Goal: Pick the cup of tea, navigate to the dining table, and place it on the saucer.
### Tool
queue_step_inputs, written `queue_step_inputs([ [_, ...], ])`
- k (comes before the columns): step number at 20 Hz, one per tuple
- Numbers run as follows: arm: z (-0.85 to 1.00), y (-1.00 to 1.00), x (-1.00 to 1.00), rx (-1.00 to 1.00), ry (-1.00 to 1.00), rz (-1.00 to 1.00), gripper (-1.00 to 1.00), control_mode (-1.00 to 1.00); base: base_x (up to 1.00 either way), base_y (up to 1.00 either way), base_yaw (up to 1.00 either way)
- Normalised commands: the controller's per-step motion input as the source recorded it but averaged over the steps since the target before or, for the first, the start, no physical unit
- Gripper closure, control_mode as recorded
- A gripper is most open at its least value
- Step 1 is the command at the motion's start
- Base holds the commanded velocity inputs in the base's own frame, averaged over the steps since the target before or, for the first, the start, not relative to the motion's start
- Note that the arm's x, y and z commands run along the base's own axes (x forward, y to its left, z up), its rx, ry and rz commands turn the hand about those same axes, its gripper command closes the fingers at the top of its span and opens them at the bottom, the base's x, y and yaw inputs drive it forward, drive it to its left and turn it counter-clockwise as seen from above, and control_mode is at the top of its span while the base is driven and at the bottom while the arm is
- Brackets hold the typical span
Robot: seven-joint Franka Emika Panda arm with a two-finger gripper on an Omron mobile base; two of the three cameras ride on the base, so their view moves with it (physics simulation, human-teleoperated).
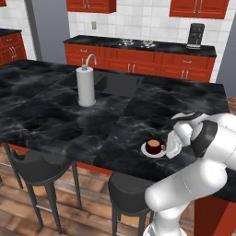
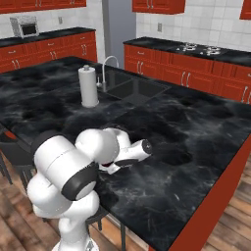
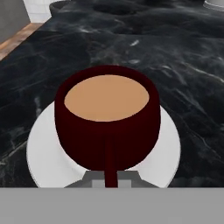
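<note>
Nearest the hand camera: the cup of tea (image 3: 107,127) sits upright over the saucer (image 3: 166,153), roughly centred, white rim showing on the left, right and near sides. Whether its base is fully down on the plate or a shade above cannot be told from this angle. Tea surface is level, no spill seen. The handle (image 3: 110,164) points straight back at the hand, and the gripper (image 3: 111,180) is pinched together on it, jaws held apart by its width; fingertips mostly hidden at the bottom edge.

Left base view: cup and saucer stand near the front edge of the dining table (image 1: 55,115), just beside the white hand, above a dark stool (image 1: 131,191). Farther in, a paper-towel roll (image 1: 85,86) stands upright, well apart from the cup, with the sink (image 1: 117,84) and faucet (image 1: 90,59) behind it. Wall counter (image 1: 138,46) beyond.

Judgement: placing looks nearly complete; release and retreat remain.

Risks:
- Pulling back before the jaws part would drag the cup by the handle and slide or tip it off the saucer.
- If the cup is not fully seated, release drops it; tea may slosh.
- Saucer lies close to the table edge; a sideways nudge on withdrawal could push both off.
</note>
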Motion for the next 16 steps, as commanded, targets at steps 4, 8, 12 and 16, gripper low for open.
queue_step_inputs([
  [4, 0.01, 0.0, 0.0, 0.0, 0.0, 0.0, -1.0, -1.0, 0.0, 0.0, 0.0],
  [8, 0.12, 0.0, -0.01, 0.0, 0.0, 0.0, -1.0, -1.0, 0.0, 0.0, 0.0],
  [12, 0.26, 0.0, -0.16, 0.0, 0.0, 0.0, -1.0, -1.0, 0.0, 0.0, 0.0],
  [16, 0.63, 0.0, -0.31, 0.0, 0.0, 0.0, -1.0, -1.0, 0.0, 0.0, 0.0],
])
